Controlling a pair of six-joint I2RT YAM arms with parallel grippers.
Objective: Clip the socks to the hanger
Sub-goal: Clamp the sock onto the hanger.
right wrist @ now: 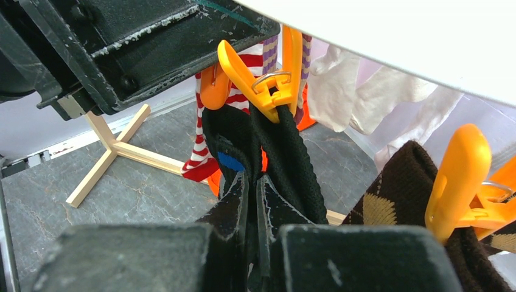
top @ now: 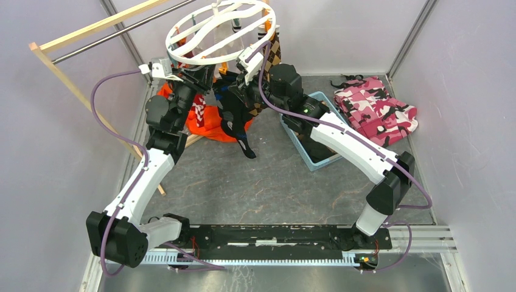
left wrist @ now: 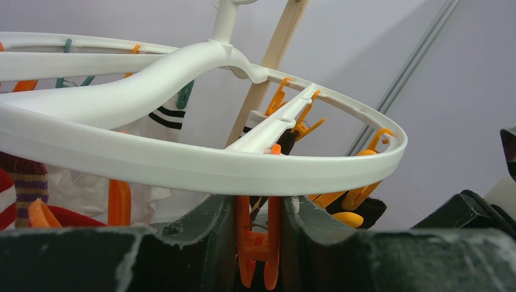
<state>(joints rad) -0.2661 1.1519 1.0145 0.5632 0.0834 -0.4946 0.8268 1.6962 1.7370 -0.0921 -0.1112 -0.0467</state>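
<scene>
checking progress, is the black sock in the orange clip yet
In, it seems: right wrist view shows the black sock tucked up into the orange clip, the right gripper holding it below.

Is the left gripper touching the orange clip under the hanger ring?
Touching. The left wrist view shows the orange clip squeezed inside the left gripper, a finger pressed against each side.

The top edge cuts off the hanger; the right arm hides much of the bin.
</scene>
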